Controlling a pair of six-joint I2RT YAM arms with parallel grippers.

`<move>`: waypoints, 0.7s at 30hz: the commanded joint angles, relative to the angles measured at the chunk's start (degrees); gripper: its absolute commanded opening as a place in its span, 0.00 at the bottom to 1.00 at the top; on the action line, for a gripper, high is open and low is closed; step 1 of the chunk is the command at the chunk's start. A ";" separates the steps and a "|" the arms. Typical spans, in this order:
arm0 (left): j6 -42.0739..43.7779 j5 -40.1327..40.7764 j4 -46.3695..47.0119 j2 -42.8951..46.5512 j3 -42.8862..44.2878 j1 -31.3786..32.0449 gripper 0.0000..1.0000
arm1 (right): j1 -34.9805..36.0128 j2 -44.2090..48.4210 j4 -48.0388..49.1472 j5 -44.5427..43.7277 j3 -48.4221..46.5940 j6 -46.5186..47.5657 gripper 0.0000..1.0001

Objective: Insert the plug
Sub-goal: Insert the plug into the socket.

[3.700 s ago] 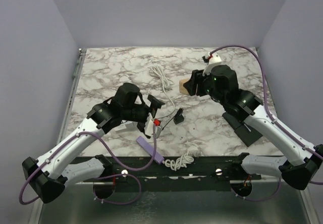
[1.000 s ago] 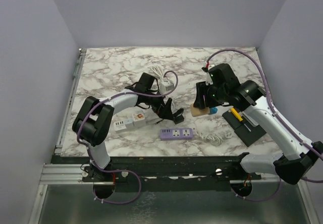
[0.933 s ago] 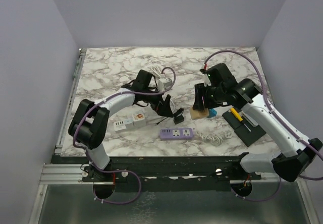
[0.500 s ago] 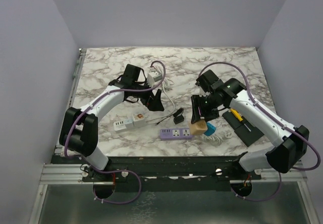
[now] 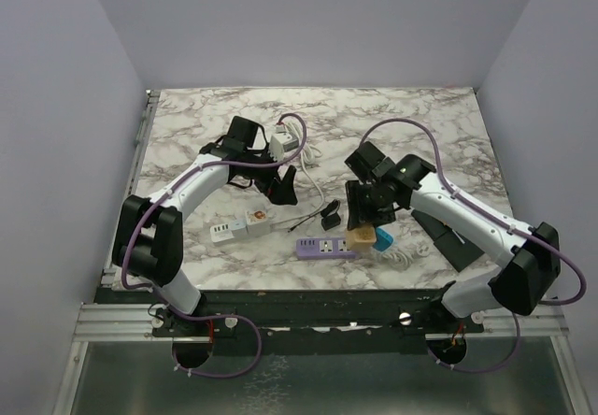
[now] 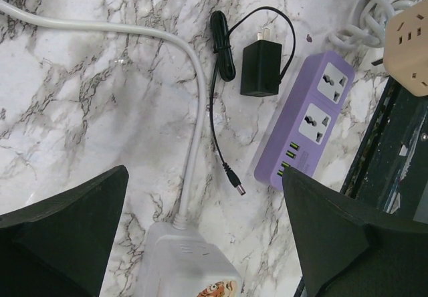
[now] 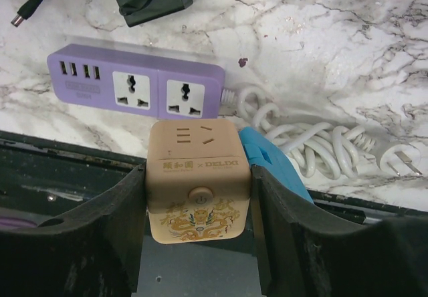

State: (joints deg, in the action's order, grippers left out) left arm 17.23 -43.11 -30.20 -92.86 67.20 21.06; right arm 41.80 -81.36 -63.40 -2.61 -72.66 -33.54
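The black wall-plug adapter (image 6: 261,69) lies flat on the marble worktop (image 6: 100,110), just beside the purple plastic power strip (image 6: 307,120) and ahead of the left gripper (image 6: 204,176), whose fingers (image 6: 60,230) stand wide apart and empty. The right gripper (image 7: 197,196) is clamped on a tan cube-shaped socket block (image 7: 198,160) close to the strip. The left wrist view shows the adapter's whole thin lead (image 6: 212,116), which the right wrist view cuts off.

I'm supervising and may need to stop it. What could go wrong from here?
The purple strip lies loose and the left claw is open, so a push could slide it. The right claw grips the tan cube near the table front edge; a slip might drop it off. The black adapter and its thin wire could snag.
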 commanded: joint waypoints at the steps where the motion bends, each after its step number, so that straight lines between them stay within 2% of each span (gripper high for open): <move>1: 2.19 2.83 -2.89 -0.81 2.18 -0.56 0.99 | 2.45 -2.55 4.35 -6.08 1.51 -2.66 0.01; 21: 4.73 4.53 -4.61 -1.90 1.75 -0.69 0.99 | 4.40 -7.23 6.20 -6.28 1.35 -5.63 0.01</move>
State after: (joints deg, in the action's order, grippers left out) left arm 20.49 -39.97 -33.82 -94.00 68.14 20.73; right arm 45.45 -87.59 -57.82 -8.25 -71.24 -37.52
